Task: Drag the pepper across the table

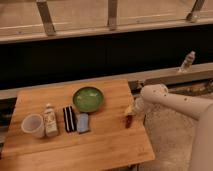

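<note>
The small slender dark red pepper is seen near the right edge of the light wooden counter, directly under the gripper, its long axis running front-to-back; the jaws' state cannot be told.

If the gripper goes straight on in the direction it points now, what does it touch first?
The gripper points down at the table's right edge. It would probably meet the pepper first, right under it, then the table. Whether they already touch is unclear.
</note>
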You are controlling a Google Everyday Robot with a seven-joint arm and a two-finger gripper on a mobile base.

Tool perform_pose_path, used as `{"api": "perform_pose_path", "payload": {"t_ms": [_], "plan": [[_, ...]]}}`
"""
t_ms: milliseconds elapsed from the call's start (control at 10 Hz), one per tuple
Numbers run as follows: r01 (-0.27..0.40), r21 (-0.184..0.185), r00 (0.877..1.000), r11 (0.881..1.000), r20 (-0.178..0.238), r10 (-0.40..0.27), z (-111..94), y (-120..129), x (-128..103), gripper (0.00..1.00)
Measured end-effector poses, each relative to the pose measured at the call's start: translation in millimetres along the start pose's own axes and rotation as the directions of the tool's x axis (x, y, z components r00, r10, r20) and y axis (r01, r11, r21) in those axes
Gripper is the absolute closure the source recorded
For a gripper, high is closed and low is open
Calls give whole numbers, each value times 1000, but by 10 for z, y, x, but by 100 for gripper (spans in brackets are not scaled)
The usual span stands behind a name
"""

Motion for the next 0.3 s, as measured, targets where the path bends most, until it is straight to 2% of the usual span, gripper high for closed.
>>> {"api": "perform_pose_path", "payload": {"t_ms": [100,300], "plan": [[0,0,1000,1000,-2,0,5,-1,7,20],[2,8,1000,1000,-7,-2,11,-32,23,20]]}}
